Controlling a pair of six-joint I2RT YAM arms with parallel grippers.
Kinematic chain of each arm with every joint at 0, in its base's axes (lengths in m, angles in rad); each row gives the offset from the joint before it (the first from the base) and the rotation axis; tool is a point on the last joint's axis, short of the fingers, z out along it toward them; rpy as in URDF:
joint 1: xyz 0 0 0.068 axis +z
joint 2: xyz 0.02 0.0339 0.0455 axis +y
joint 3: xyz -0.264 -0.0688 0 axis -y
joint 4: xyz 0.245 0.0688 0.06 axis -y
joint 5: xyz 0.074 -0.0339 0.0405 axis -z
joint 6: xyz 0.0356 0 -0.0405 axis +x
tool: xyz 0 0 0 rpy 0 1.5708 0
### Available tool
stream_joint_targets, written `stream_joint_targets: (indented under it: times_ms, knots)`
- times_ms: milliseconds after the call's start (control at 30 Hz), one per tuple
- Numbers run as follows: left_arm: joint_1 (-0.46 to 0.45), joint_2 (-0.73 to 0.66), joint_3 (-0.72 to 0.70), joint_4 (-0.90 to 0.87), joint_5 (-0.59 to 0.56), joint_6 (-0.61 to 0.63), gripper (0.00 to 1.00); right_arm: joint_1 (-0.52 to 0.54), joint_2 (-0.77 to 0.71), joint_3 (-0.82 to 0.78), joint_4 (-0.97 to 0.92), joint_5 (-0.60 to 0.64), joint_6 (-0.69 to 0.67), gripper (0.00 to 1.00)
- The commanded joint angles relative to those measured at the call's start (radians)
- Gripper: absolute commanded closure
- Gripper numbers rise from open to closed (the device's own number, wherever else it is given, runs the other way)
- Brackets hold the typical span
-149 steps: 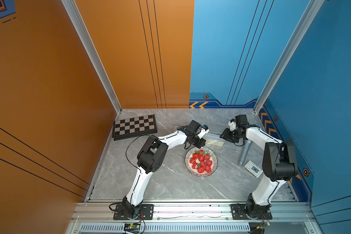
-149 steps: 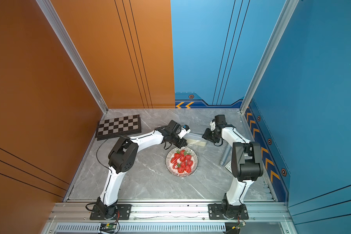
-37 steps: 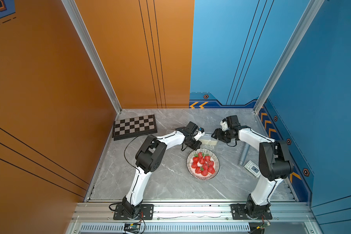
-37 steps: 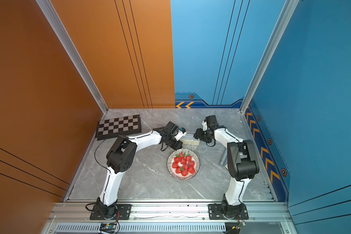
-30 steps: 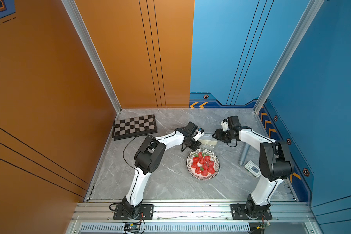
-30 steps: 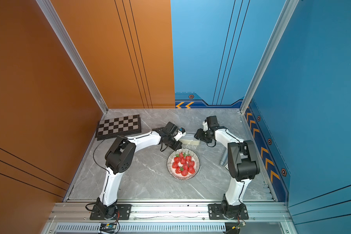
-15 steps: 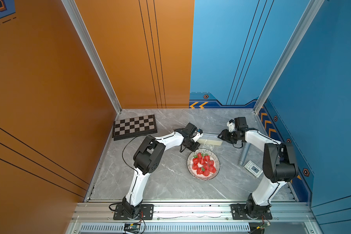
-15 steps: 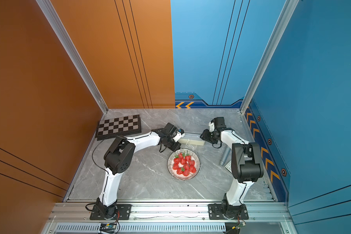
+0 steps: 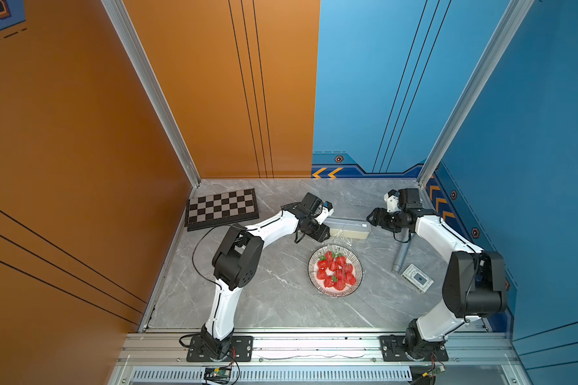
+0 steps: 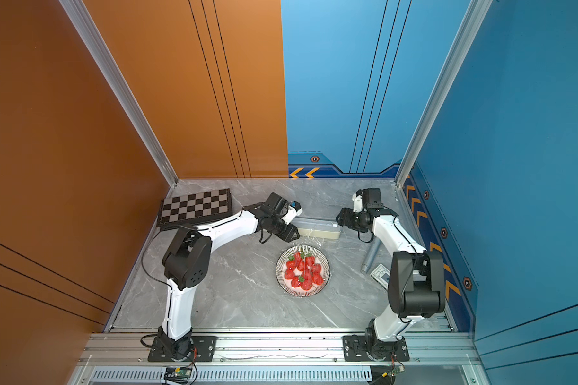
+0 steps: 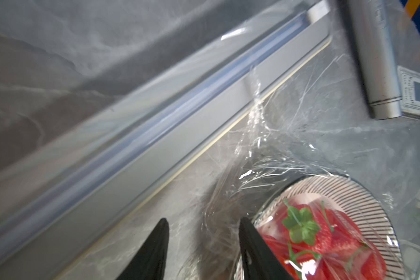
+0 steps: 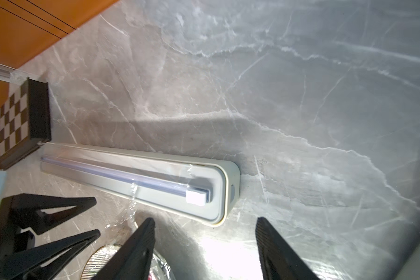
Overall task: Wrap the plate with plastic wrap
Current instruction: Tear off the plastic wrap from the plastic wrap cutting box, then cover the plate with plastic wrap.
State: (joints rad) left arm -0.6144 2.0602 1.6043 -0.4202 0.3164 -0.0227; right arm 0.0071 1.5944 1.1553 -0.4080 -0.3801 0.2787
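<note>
From here the plastic wrap (image 11: 264, 150) reads as thin, glossy, crinkled film. It is bunched into white creases beside the long cream dispenser box (image 12: 155, 179) and stretched over the strawberries (image 11: 325, 237). They lie on the plate (image 9: 335, 293), a round shallow dish with a rim of fine black stripes. It sits mid-counter, just in front of the box, on the grey veined counter (image 9: 274, 293).

My left fingers (image 11: 155, 249) are spread, with wrinkled film lying in the gap between them and nothing pinched. My right fingers (image 12: 277, 252) are spread wide over bare counter, grasping nothing. A matte grey cylinder (image 9: 401, 255) and a small white card (image 9: 417, 278) lie to the right, and the chequered board (image 9: 221, 208) is back left.

A second ago the right arm was against the box's end; now it stands clear of it. The plate has not visibly shifted.

In both top views the film is barely a glint. The left wrist view blurs along the box. I cannot tell whether the film is cut free from the box. The right wrist view clips the plate.
</note>
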Motion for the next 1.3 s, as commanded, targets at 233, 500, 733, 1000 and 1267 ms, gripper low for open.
stream_joint_targets:
  times_ms: [233,500,733,1000,1267]
  knots:
    - [0.068,-0.352,-0.248,-0.023,-0.043,-0.126,0.41,0.217,-0.094,-0.172,0.091,-0.07,0.113,0.27]
    - [0.081,-0.552,-0.504,-0.023,0.024,-0.296,0.4,0.314,0.095,-0.091,0.146,0.004,0.142,0.31]
    - [0.074,-0.614,-0.635,-0.021,0.008,-0.357,0.39,0.319,0.159,-0.069,0.166,0.09,0.154,0.57]
    - [0.05,-0.67,-0.722,0.006,0.029,-0.408,0.4,0.315,0.177,-0.095,0.109,0.137,0.114,1.0]
    - [0.022,-0.701,-0.784,0.076,0.07,-0.468,0.4,0.3,0.106,-0.212,0.052,0.143,0.061,1.0]
